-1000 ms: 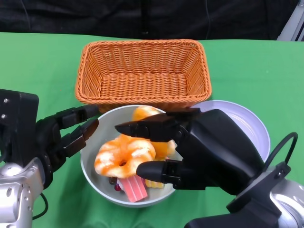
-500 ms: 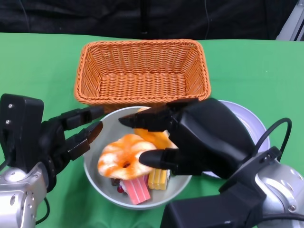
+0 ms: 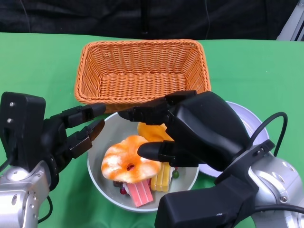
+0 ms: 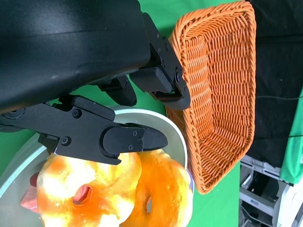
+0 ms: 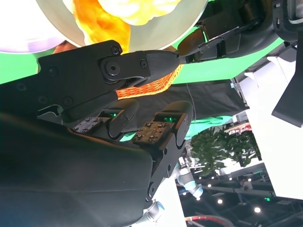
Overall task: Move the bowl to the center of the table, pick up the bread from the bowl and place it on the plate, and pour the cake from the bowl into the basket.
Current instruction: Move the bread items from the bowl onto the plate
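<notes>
The grey bowl (image 3: 96, 178) sits in front of the wicker basket (image 3: 142, 71). It holds a glazed ring bread (image 3: 124, 164), a plain orange bread (image 3: 151, 131), a pink cake slice (image 3: 138, 192) and a yellow cake (image 3: 161, 178). My left hand (image 3: 71, 135) is open at the bowl's left rim; in the left wrist view one finger (image 4: 128, 139) lies over the ring bread (image 4: 80, 189) inside the bowl (image 4: 176, 139). My right hand (image 3: 199, 130) hovers over the bowl, fingers spread above the orange bread, thumb tip at the ring bread's edge.
A pale plate (image 3: 249, 124) lies right of the bowl, mostly under my right hand. The basket's front wall (image 4: 189, 142) stands close to the bowl's far rim. Green cloth covers the table (image 3: 38, 71); black backdrop behind.
The bowl has slid a little to the right with my left hand at its rim. My right hand has moved left and forward over the bowl, its thumb now at the ring bread.
</notes>
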`<state>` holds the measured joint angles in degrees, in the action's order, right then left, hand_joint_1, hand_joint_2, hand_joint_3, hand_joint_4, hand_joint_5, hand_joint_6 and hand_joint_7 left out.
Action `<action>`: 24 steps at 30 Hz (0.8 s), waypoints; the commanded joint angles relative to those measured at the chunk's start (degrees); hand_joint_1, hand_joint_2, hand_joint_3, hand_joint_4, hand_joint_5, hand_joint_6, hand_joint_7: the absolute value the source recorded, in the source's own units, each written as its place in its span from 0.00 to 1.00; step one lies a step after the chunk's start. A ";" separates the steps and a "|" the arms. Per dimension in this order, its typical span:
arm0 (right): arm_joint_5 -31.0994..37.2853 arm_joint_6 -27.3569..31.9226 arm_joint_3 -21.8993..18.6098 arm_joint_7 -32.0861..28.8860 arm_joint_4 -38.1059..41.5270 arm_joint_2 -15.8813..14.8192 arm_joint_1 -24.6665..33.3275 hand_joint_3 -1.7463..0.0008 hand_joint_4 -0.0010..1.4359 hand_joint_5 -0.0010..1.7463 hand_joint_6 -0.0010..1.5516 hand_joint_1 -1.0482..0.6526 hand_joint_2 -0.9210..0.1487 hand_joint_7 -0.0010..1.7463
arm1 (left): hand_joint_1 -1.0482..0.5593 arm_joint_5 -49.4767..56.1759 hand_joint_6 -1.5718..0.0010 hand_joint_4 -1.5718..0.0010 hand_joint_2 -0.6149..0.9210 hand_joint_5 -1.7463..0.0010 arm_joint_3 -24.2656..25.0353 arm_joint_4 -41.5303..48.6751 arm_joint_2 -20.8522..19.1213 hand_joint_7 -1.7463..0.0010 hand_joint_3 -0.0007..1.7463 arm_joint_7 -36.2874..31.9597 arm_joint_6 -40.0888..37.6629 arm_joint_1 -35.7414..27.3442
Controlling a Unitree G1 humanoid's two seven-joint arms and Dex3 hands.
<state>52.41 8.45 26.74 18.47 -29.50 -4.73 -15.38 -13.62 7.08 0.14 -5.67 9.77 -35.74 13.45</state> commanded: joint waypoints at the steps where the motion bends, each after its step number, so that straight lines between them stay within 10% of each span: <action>1: -0.72 0.19 -2.48 -0.71 0.33 -0.55 -1.01 0.90 0.44 0.02 0.43 0.26 0.00 0.00 | 0.39 0.21 0.56 0.83 1.00 0.55 -0.88 -0.11 -1.47 1.00 0.18 1.63 1.24 -0.40; 9: 3.37 0.31 -4.26 -1.00 -1.64 -2.30 -0.32 0.89 0.45 0.02 0.44 0.25 0.00 0.00 | 0.40 -1.51 0.53 0.87 1.00 0.39 -0.65 -1.35 -1.42 0.98 0.19 3.24 1.90 -1.33; 24: 16.36 2.91 -3.24 1.35 -6.79 0.37 1.08 0.90 0.49 0.04 0.44 0.24 0.00 0.00 | 0.37 -1.08 0.58 0.89 1.00 0.50 -1.14 -2.22 -2.22 0.99 0.17 3.43 0.73 -1.42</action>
<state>67.88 10.94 23.46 19.25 -35.17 -4.85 -14.97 -14.23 5.98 -0.92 -7.04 12.58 -34.68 12.41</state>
